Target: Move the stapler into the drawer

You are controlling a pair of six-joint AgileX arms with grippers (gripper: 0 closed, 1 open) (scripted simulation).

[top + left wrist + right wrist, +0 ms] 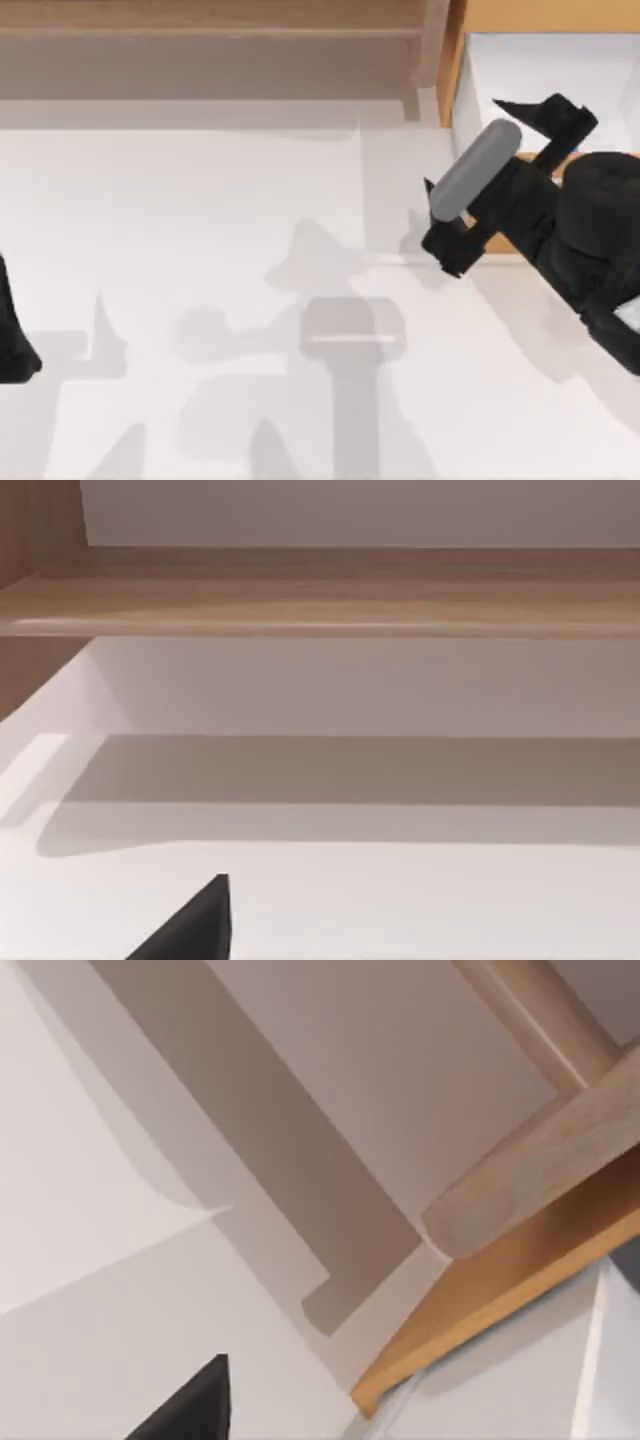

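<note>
Orange-tan walls of the drawer stood at the far right corner of the desk, pulled open, white-grey floor showing. Right hand hung over the drawer's near-left corner, arm reaching in from the right edge. A grey cylindrical body lay across that hand; it was part of the arm, not a load. Stapler not picked out for certain: not carried at the hand; could not say whether it was hidden under the arm, in the drawer. The right hand was open and empty.

Right wrist view looked past the drawer's wooden edge toward the brown shelf's post.

Left hand was parked at the desk's left edge, facing the shelf; grip state not readable.

Judged step: stapler likely already let go in the drawer, open hand drawing away. To do it well:
- bring the hand away, clear of the near-left wall;
- keep the fingers open and move clear, so the stapler would not tip out;
- keep the wrist off the orange rim and the shelf post just left of it;
- lift straight up.
</note>
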